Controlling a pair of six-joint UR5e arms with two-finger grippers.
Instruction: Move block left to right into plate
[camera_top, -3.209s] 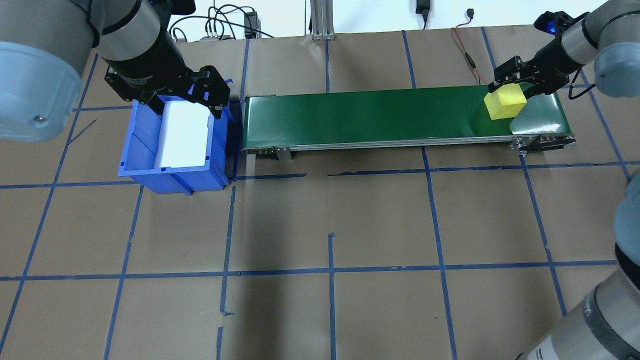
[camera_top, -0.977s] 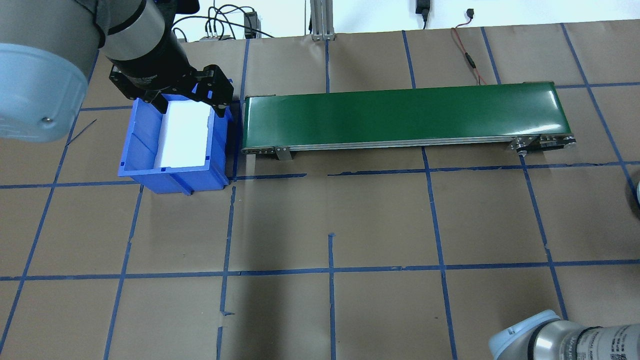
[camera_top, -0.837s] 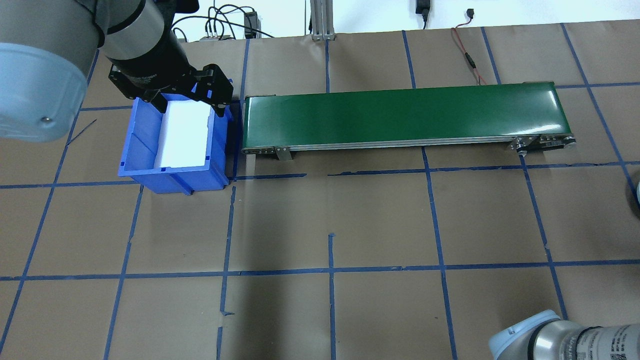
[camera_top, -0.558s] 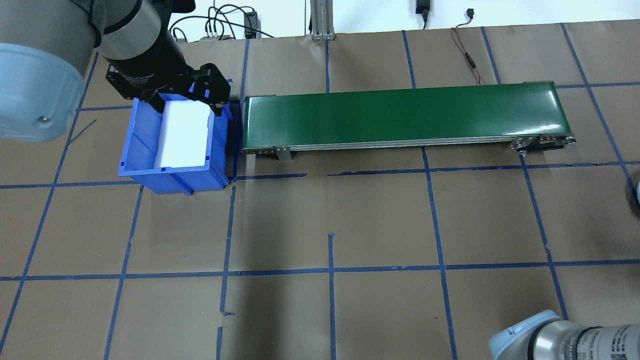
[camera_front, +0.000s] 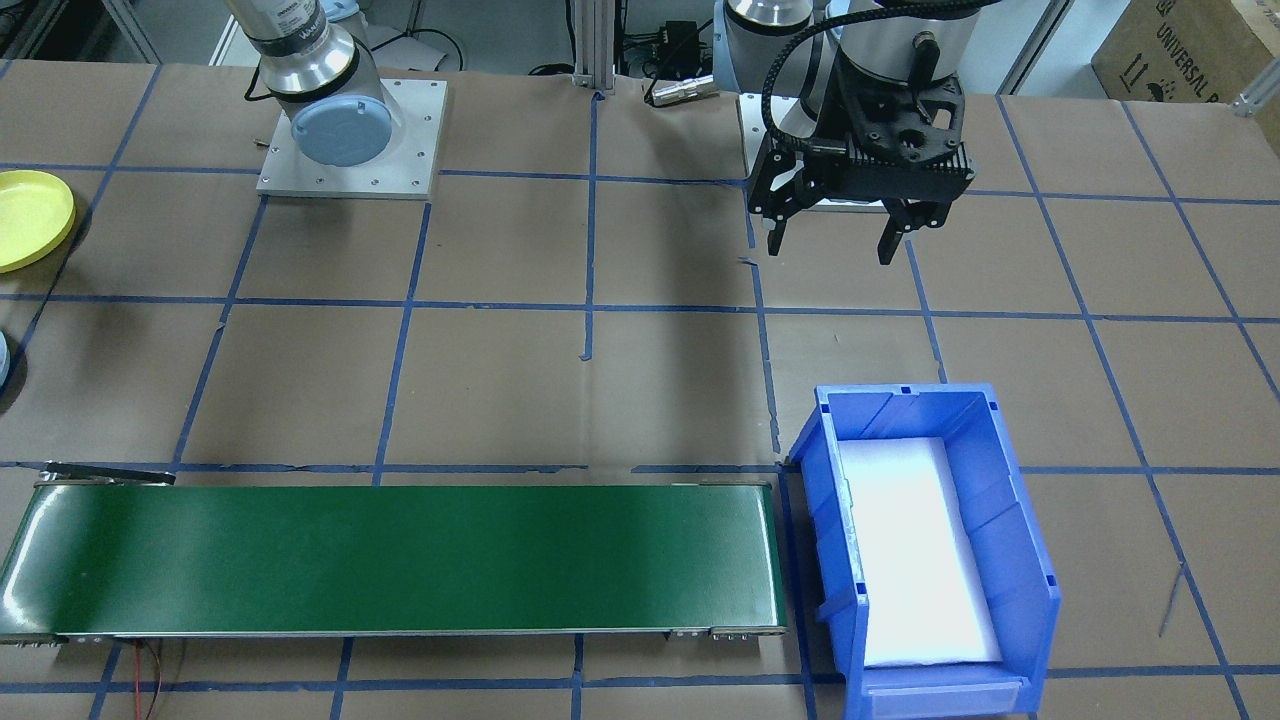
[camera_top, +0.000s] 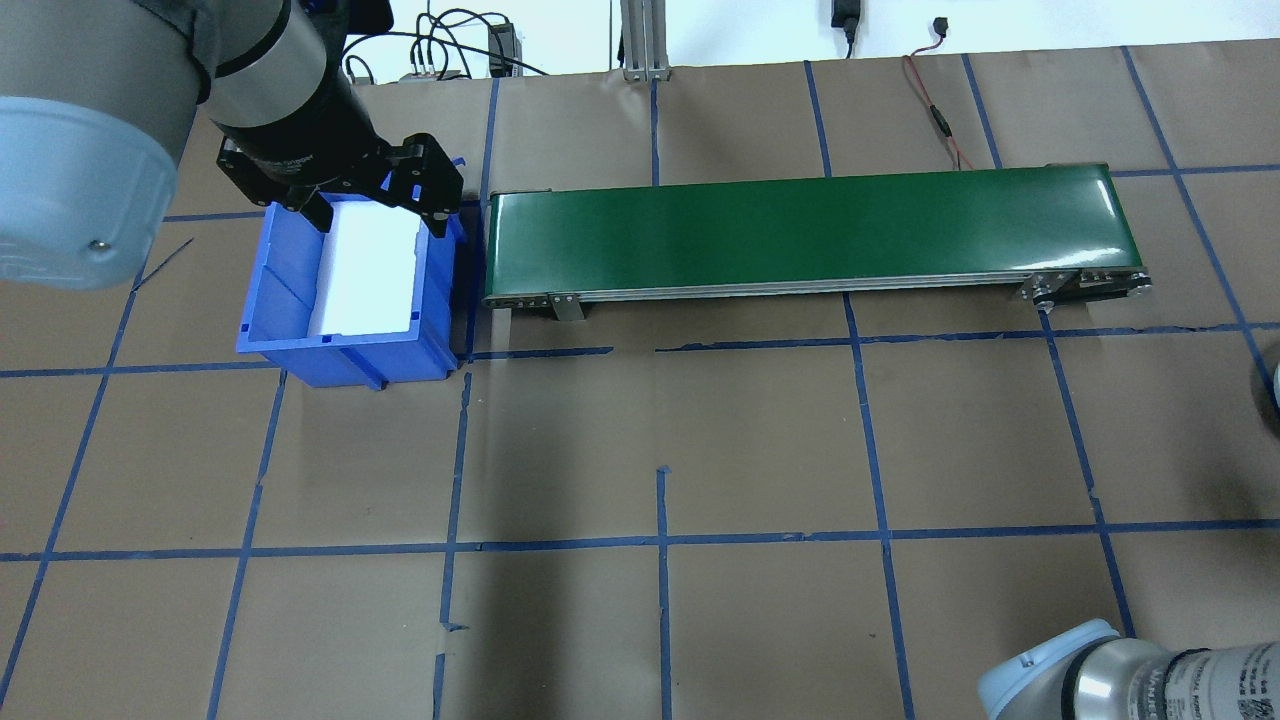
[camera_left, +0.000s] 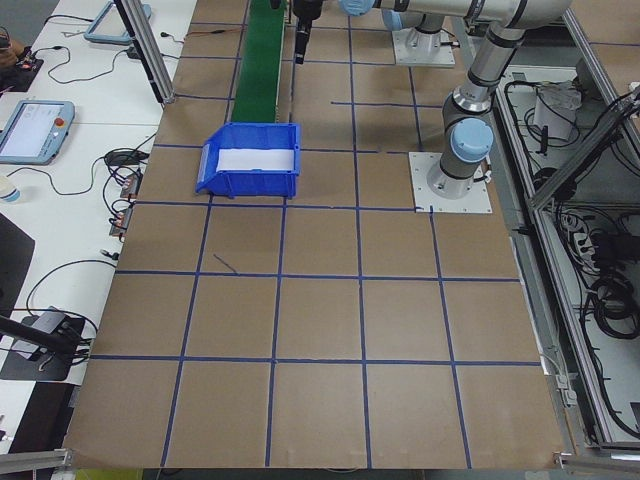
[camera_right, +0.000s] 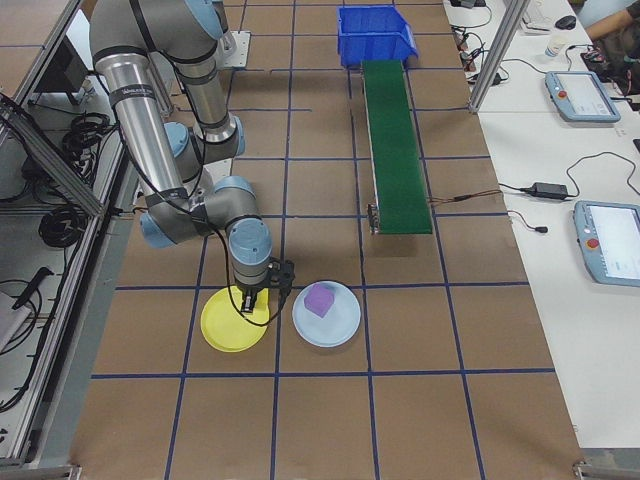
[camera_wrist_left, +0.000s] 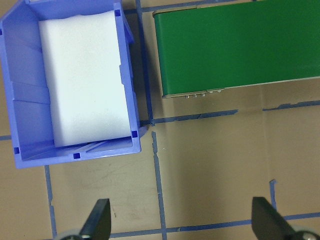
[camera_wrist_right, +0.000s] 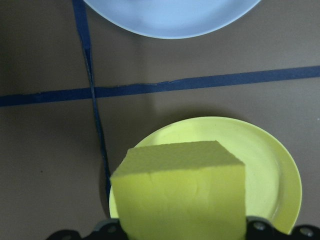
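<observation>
Above the yellow plate (camera_wrist_right: 210, 170), with the yellow block (camera_wrist_right: 182, 192) clamped in the right gripper (camera_wrist_right: 180, 227): best lowered centred, released only once seated; left gripper (camera_front: 832, 235) spread empty.

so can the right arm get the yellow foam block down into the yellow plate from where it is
Probably yes: the right tool holds the yellow foam block directly above the round yellow plate, which looks empty, with nothing in between.

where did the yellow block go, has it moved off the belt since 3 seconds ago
Yes. It sat at the right end of the belt then; now the belt is bare, and the right gripper holds the block above the yellow plate.
</observation>
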